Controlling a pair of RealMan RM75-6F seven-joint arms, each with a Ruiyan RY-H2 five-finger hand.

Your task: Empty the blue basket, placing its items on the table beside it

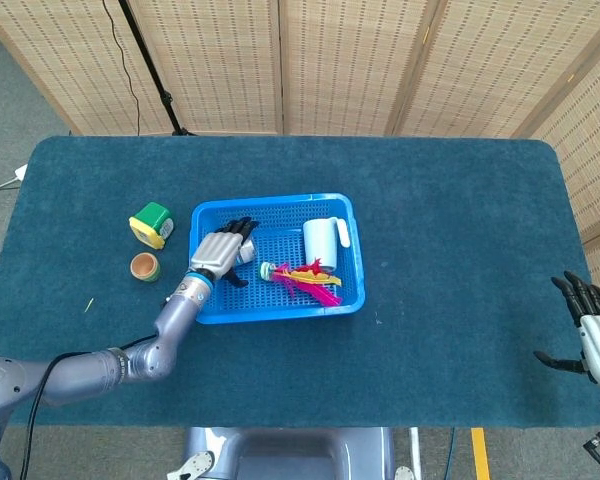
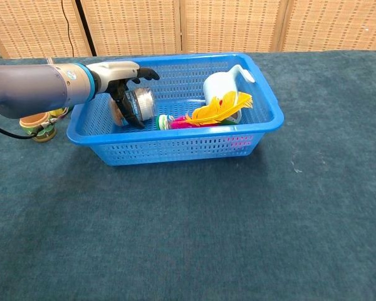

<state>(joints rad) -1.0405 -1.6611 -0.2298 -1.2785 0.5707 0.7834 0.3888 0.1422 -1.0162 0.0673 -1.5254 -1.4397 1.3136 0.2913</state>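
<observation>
Right hand [image 1: 592,335]: near right corner of the table, fingers spread, idle.
Blue basket [image 2: 175,149]: mid-table.
Your left hand [image 2: 120,78]: inside its left end, fingers open over the small jar [image 2: 136,105] lying sideways, not yet gripping it.

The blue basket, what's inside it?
Inside the blue basket lie a clear jar under the left hand, a white cup and a feather toy. The cup's inside is hidden.
</observation>
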